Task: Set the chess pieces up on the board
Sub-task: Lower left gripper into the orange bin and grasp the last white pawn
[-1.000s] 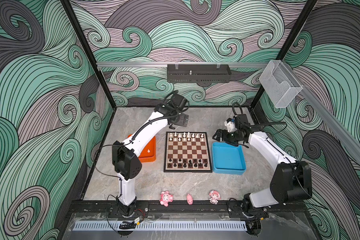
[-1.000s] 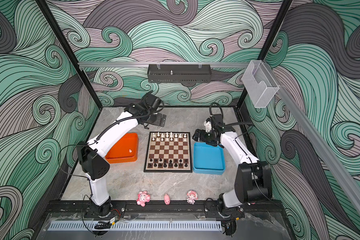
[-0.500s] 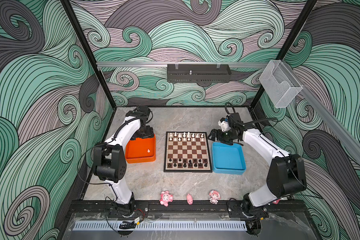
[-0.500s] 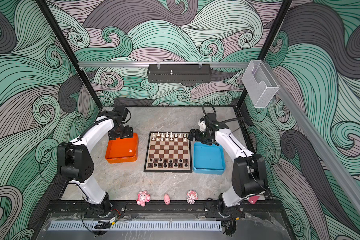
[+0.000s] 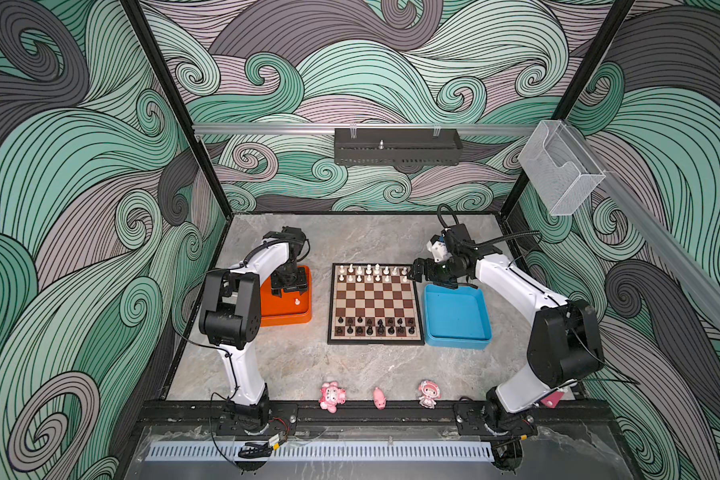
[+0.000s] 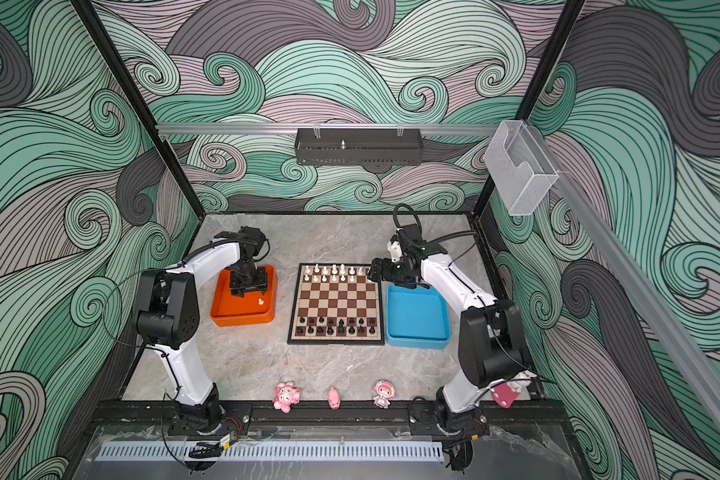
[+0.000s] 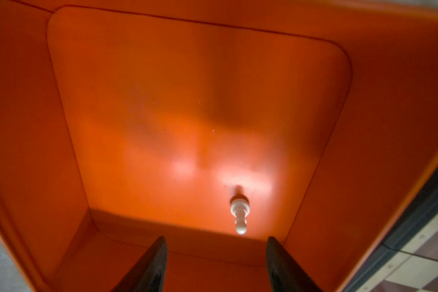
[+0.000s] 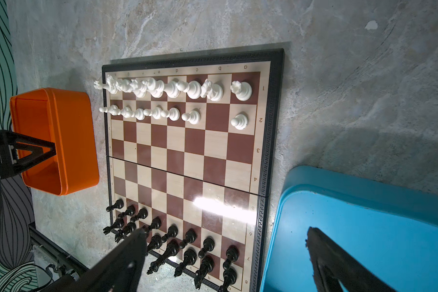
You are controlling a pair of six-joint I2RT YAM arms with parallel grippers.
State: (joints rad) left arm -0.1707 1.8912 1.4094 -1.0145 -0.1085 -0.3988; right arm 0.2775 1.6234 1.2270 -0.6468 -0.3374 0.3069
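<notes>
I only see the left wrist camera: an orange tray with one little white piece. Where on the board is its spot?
Observer: The right wrist view shows one gap in the white pawn row, square b2.
Child: Any more pieces in another tray?
Observer: None show in the blue tray.
Child: Where's the other gripper?
Observer: The right gripper hovers open by the board's far right corner.

Board at mid-frame on your table, a tray at each side.
In a top view you find the board [image 5: 376, 303] centred on the table [image 5: 300, 365], the left tray [image 5: 285, 319] near its left edge and the right tray [image 5: 456, 316] just beside its right edge. The upper chess pieces [image 5: 377, 268] line the board's upper edge in two rows and the lower chess pieces [image 5: 380, 325] its lower edge. A lone piece [image 5: 297, 302] sits in the left tray, and the figurines [image 5: 379, 399] stand in a row below the board.
</notes>
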